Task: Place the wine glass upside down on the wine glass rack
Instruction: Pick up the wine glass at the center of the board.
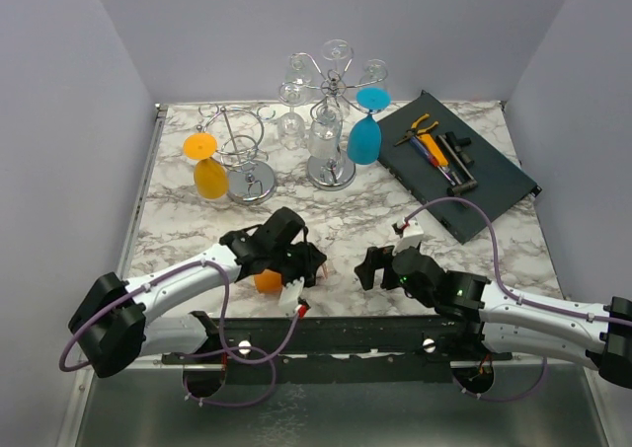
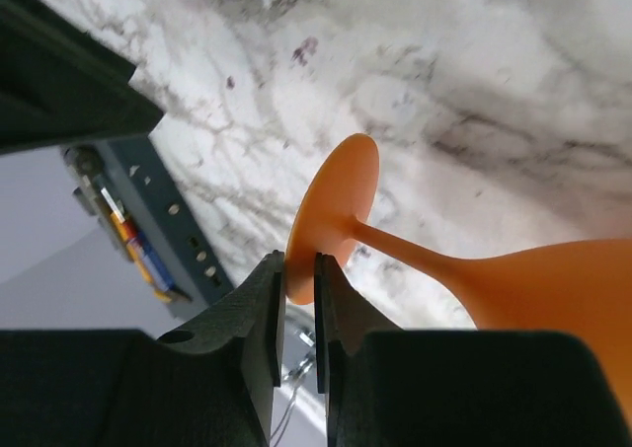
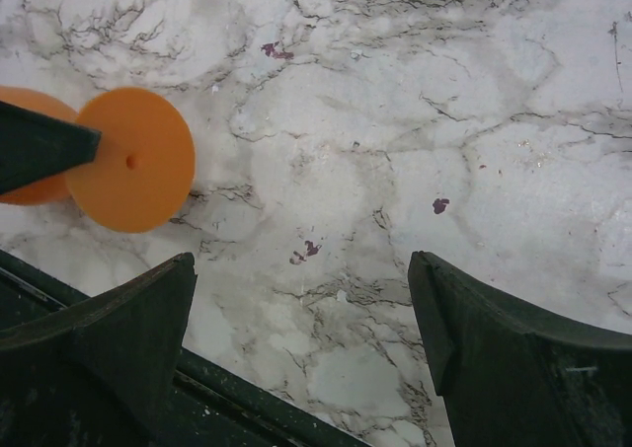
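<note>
An orange wine glass (image 1: 267, 281) is held on its side above the marble table near the front edge. My left gripper (image 1: 312, 265) is shut on the rim of its round foot. In the left wrist view the foot (image 2: 336, 210) sits between my fingers, my gripper (image 2: 299, 279) pinches its lower edge, and the bowl (image 2: 553, 289) runs off to the right. My right gripper (image 1: 369, 267) is open and empty, just right of the glass. In the right wrist view it (image 3: 301, 264) is over bare marble, with the orange foot (image 3: 133, 161) at the left. The nearer wire rack (image 1: 242, 156) stands at the back left.
A yellow-orange glass (image 1: 207, 166) hangs upside down on the left rack. A second chrome rack (image 1: 331, 102) at the back centre holds a blue glass (image 1: 365, 136) and clear glasses. A dark tool tray (image 1: 459, 166) with pliers lies at the back right.
</note>
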### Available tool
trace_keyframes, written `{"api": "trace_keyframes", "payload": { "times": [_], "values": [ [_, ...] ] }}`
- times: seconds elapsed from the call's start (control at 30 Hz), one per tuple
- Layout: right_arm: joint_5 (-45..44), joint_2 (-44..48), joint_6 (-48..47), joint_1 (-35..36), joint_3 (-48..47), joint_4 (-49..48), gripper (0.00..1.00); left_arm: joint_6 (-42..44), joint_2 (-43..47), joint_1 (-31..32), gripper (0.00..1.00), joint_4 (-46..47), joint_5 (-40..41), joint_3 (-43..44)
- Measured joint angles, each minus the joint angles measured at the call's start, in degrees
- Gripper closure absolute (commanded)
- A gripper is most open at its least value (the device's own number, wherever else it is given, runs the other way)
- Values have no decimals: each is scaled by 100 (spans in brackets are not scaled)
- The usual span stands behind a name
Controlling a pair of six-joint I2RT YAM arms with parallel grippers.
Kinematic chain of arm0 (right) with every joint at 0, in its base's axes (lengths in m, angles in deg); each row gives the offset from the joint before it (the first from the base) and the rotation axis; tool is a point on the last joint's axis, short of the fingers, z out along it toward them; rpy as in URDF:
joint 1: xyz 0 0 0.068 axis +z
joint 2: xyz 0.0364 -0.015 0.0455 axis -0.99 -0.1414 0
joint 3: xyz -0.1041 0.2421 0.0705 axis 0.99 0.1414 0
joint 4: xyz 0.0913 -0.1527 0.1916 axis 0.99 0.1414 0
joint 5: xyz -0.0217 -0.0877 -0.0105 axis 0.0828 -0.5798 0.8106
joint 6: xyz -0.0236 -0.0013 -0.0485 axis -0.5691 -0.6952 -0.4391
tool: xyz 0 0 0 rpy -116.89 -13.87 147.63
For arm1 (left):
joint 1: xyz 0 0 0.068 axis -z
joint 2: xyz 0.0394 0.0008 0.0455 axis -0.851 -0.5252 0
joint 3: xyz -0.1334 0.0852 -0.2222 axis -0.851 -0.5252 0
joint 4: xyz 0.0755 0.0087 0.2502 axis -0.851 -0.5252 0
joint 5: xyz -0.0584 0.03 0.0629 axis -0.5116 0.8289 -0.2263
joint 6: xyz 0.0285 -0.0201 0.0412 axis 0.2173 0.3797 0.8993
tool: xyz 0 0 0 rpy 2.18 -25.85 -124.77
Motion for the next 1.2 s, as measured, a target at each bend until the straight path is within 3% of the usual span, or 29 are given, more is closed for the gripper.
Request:
{"api": "trace_keyframes", "payload": {
  "times": [0.6, 0.83, 1.2],
  "values": [
    [-83, -522, -470, 0, -437, -15, 5, 44, 1665, -55, 100, -667, 1215, 785],
    [-109, -605, -614, 0, -546, -81, 5, -621, 2243, -55, 100, -898, 2332, 861],
    [-118, -365, -726, 0, -739, 55, 5, -1851, 2557, -79, 100, -988, 4347, 3265]
  ]
}}
